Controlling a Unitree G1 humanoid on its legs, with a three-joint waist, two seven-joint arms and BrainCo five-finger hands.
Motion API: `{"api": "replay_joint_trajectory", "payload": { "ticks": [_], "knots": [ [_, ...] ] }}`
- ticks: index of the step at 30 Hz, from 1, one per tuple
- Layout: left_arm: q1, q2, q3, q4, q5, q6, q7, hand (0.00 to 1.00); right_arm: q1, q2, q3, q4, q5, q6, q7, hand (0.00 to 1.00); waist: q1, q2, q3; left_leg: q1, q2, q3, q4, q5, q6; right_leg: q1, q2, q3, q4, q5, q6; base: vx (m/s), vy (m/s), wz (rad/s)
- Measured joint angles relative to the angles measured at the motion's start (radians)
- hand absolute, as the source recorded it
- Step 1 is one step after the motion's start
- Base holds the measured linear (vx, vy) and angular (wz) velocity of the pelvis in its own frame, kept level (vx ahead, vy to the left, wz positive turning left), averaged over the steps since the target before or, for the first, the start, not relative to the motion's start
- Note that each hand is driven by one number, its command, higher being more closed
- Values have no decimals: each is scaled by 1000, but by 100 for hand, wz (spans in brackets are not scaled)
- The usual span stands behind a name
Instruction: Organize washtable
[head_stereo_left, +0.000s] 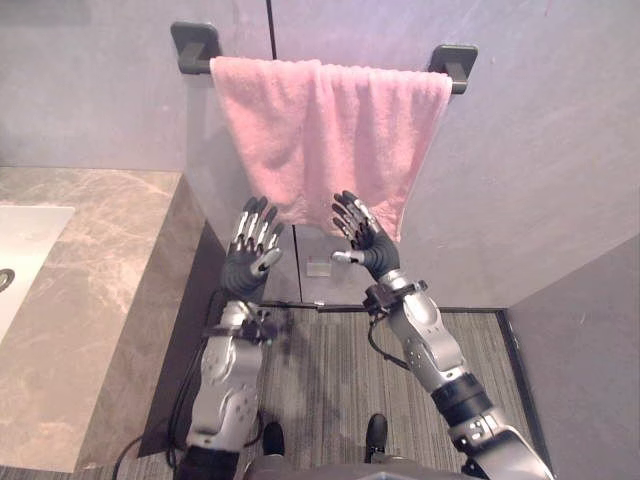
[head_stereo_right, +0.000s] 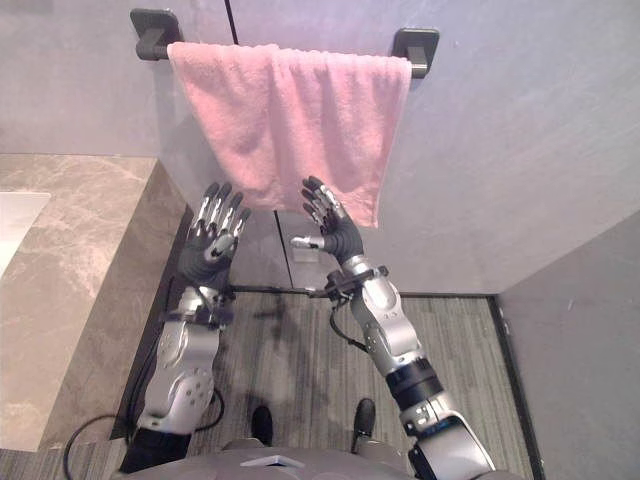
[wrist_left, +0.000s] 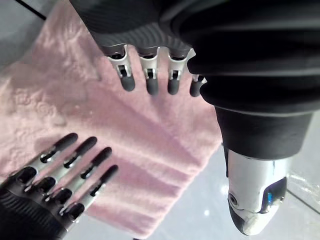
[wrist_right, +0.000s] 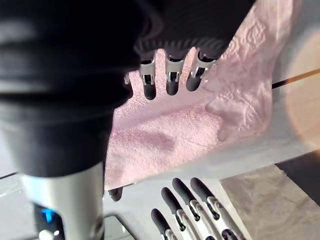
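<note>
Both hands are raised side by side in front of the wall, palms turned toward it. The left hand (head_stereo_left: 250, 250) has its fingers (wrist_left: 148, 76) straight and spread, holding nothing, its tips just under the hanging edge of the pink towel (head_stereo_left: 330, 130). The right hand (head_stereo_left: 362, 235) is likewise open with straight fingers (wrist_right: 171, 80). Its dark tips reach up over the towel's lower hem, and its thumb sticks out sideways below the cloth. I cannot tell whether either hand actually touches the fabric.

The towel is draped over a dark towel rail (head_stereo_left: 452, 64) fixed high on the grey wall (head_stereo_left: 540, 150). It hangs in two overlapping folds, the one on the robot's right reaching a little lower than the other.

To the robot's left stands the washtable, a brown marble countertop (head_stereo_left: 90, 260) with a white sink (head_stereo_left: 25, 250) set into it. Grey striped flooring (head_stereo_left: 320, 380) lies below the arms.
</note>
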Motion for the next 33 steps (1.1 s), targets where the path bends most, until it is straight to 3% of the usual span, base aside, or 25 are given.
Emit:
{"api": "replay_joint_trajectory", "payload": {
  "ticks": [8, 13, 20, 26, 33],
  "knots": [
    [-281, 34, -4, 265, -132, -3, 73, 0, -184, 8, -87, 147, 77, -15, -101, 0, 1, 5, 5, -22, 2, 3, 0, 11, 2, -24, 1, 13, 0, 19, -10, -36, 4, -2],
    [-535, 65, -9, 398, -198, -32, 101, 0, -345, -20, -124, 199, 113, -18, -146, 0, -7, 5, 61, -46, 3, 4, -1, 24, 2, -52, 3, 22, 0, 38, -18, -75, -4, -3],
    [-702, 66, -16, 513, -270, -36, 123, 0, -462, -30, -125, 262, 112, -14, -176, 0, -17, -2, 95, -56, 5, 34, -1, 31, 2, -81, 9, 55, 0, 60, -18, -22, -3, -13],
    [-799, 106, 101, 639, -275, -37, 162, 0, -521, -66, -195, 382, 109, 12, -196, 0, -21, -12, 133, -55, 16, 58, -1, 33, 2, -100, 23, 81, 0, 101, -17, -37, 1, -16],
    [-861, 243, 231, 839, -235, -11, 192, 0, -585, -221, -345, 549, 95, 45, -213, 0, -20, -13, 161, -64, 19, 62, -1, 50, -5, -111, 28, 82, 0, 98, -21, -45, -29, -3]
  ]
}}
